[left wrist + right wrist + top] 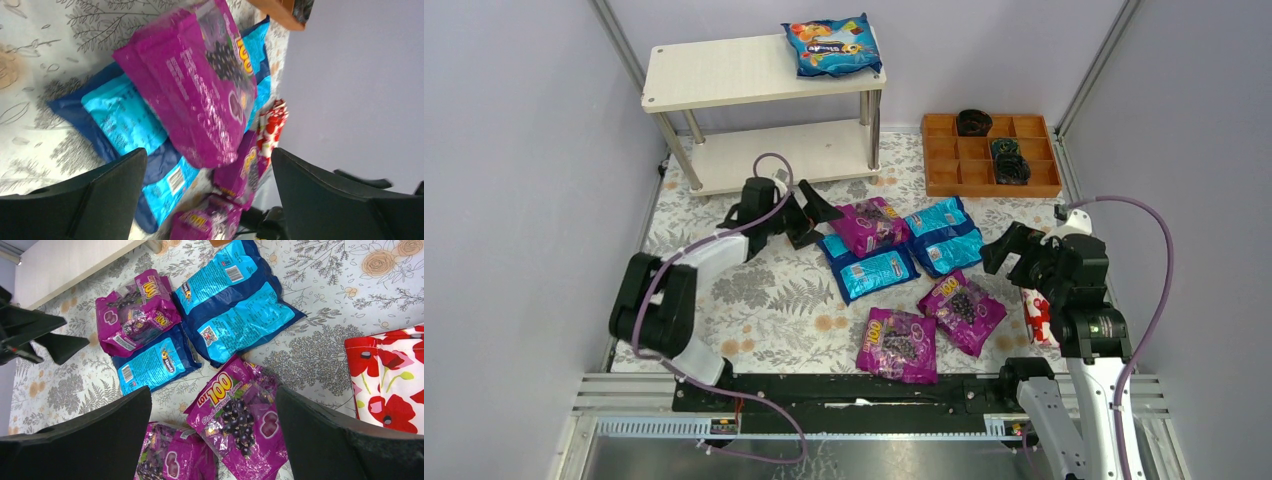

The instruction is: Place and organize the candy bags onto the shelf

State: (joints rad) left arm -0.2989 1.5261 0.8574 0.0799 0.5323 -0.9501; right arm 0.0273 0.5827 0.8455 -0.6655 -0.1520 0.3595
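The shelf (724,72) stands at the far left of the table: two flat, rectangular boards of pale wood grain on thin silver metal legs. On the right end of its upper board lies the first blue bag (832,46), a glossy plastic pillow with colourful print. The other five candy bags lie in the middle on the floral cloth (764,310), all shiny and a little wrinkled. The far purple bag (869,225) rests partly on the left blue bag (869,270), and the right blue bag (944,235) lies just beside them, touching. Nearer are the middle purple bag (964,310), with a dark grape picture and yellow letters, and the near purple bag (898,343); their corners meet. The left gripper (816,225) is just left of the far purple bag, its black jaws spread wide and holding nothing. The right gripper (1007,262) is also spread and empty – it hangs at the right of the group, and in its wrist view the middle purple bag shows between the fingers, not touched. A white packet (1036,315) with red flowers lies at the right edge, below the right arm. An orange tray (944,180) with square compartments is at the far right – some compartments hold dark round things.
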